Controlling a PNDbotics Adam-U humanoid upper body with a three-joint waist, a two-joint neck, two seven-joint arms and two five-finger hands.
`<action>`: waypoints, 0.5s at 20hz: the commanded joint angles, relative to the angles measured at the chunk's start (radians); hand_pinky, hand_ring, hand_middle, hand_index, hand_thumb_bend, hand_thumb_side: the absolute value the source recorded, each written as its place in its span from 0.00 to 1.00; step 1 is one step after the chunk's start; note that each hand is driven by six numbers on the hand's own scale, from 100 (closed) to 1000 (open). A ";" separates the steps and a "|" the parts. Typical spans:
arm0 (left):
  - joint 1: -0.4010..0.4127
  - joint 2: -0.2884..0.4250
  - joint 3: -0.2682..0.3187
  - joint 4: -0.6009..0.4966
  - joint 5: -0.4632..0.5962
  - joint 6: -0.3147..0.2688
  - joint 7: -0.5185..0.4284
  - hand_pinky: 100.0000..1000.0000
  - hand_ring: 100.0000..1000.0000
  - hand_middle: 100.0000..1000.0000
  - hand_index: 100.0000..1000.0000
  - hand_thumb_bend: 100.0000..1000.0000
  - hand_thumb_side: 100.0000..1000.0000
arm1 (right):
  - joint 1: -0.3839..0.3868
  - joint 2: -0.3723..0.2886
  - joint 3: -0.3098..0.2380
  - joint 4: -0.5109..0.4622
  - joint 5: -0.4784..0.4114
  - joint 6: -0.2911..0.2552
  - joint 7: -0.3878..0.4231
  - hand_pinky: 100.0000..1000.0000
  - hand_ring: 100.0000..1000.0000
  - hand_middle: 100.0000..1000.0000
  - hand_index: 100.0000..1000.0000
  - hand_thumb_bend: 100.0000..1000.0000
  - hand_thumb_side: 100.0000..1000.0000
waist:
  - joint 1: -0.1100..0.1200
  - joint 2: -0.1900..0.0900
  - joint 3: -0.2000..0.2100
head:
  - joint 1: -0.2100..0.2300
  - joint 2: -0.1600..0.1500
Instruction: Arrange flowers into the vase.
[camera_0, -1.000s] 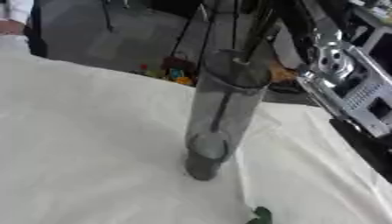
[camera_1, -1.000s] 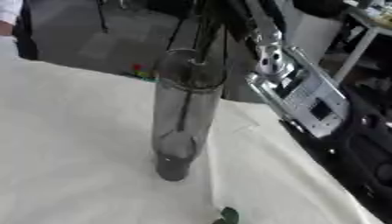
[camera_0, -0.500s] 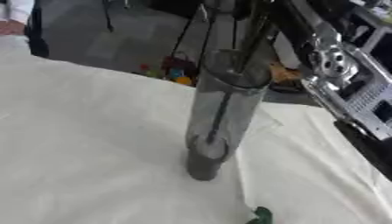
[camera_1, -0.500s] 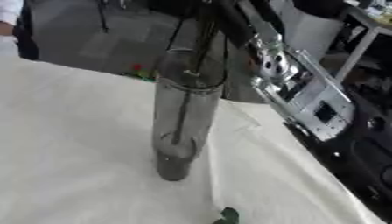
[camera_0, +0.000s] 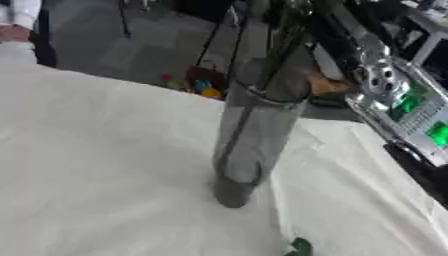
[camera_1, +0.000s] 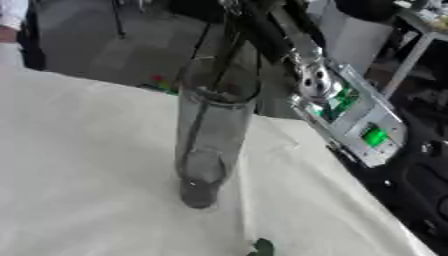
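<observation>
A tall clear glass cylinder vase (camera_0: 255, 135) stands upright near the middle of the frame on a counter draped in a cream-white cloth (camera_0: 96, 170). Its base sits on the cloth at about lower centre, and its rim reaches up into the upper half of the picture. A thin dark flower stem (camera_0: 234, 131) runs down inside the glass towards the bottom, and more dark green stems (camera_0: 284, 47) rise out of the rim towards the top edge of the frame.

The robot's right arm (camera_1: 346, 107), silver and black with small green lights on its panel, slants in from the right side to the upper centre, ending above the vase rim. The right hand is lost among the dark stems at the top of the frame, so whether its fingers are spread or closed on a stem cannot be told. The left hand shows in neither view.

A small green leaf (camera_0: 299, 247) lies on the cloth at the bottom edge, right of the vase base and apart from it. Folds wrinkle the cloth just right of the vase.

Behind the far edge of the counter, at upper centre, is a grey floor (camera_0: 144, 50) with a few small coloured objects (camera_0: 199, 86), too blurred to make out.
</observation>
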 joint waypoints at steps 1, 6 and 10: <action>-0.010 0.010 0.008 -0.013 0.002 -0.001 0.004 0.78 0.86 0.85 0.94 0.00 1.00 | -0.006 -0.045 -0.009 -0.019 0.048 -0.015 0.018 0.77 0.64 0.53 0.54 0.00 1.00 | 0.014 -0.024 -0.002 | 0.002 -0.013; -0.009 0.010 0.008 -0.013 0.002 -0.001 0.005 0.78 0.86 0.85 0.94 0.00 1.00 | 0.010 -0.055 -0.013 -0.021 0.109 -0.031 0.045 0.77 0.65 0.55 0.55 0.00 1.00 | 0.016 -0.024 -0.005 | 0.003 -0.014; -0.008 0.008 0.009 -0.013 0.002 -0.001 0.005 0.78 0.86 0.85 0.94 0.00 1.00 | 0.016 -0.060 -0.016 -0.021 0.146 -0.043 0.069 0.78 0.66 0.55 0.57 0.00 1.00 | 0.018 -0.024 -0.007 | 0.002 -0.014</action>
